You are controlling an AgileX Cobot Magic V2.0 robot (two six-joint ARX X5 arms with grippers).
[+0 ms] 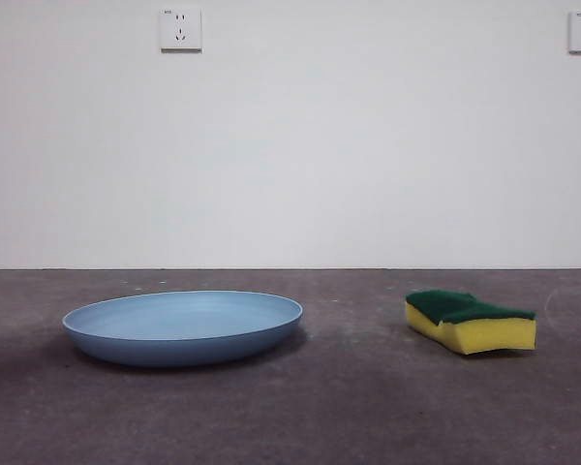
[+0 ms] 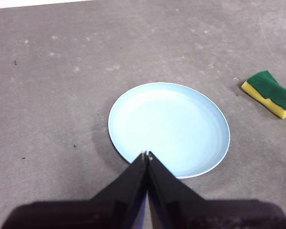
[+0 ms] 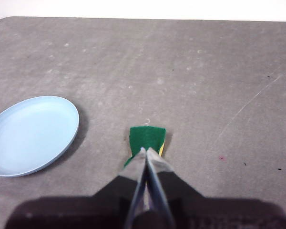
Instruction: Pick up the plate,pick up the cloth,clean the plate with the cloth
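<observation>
On the left of the dark grey table point(image 1: 300, 417) sits the large round light-blue plate point(image 1: 182, 325), shallow and matte with a low upturned rim, lying flat and empty. Short of its near edge hangs the left gripper point(image 2: 146, 156), its two black jaws pressed together to a point, holding nothing and, by the front view, well clear of the table, since no arm shows there. To lift that plate well, I reckon the jaws must first spread wide, then come down so one jaw slips under the rim and the other lands on the inner surface; the rim is low and the finish smooth, so a shallow pinch could slide off. A slight tilt of the wrist toward the rim should help.

Further right, well apart from the plate, lies the small rectangular yellow sponge with a dark green scouring top point(image 1: 471, 321), the cloth of this job, green side up. The right gripper point(image 3: 146, 153) hovers short of it, jaws likewise closed tight and empty. It too needs opening before descent, best across the pinched wavy sides, where the soft foam will give and grip easily
</observation>
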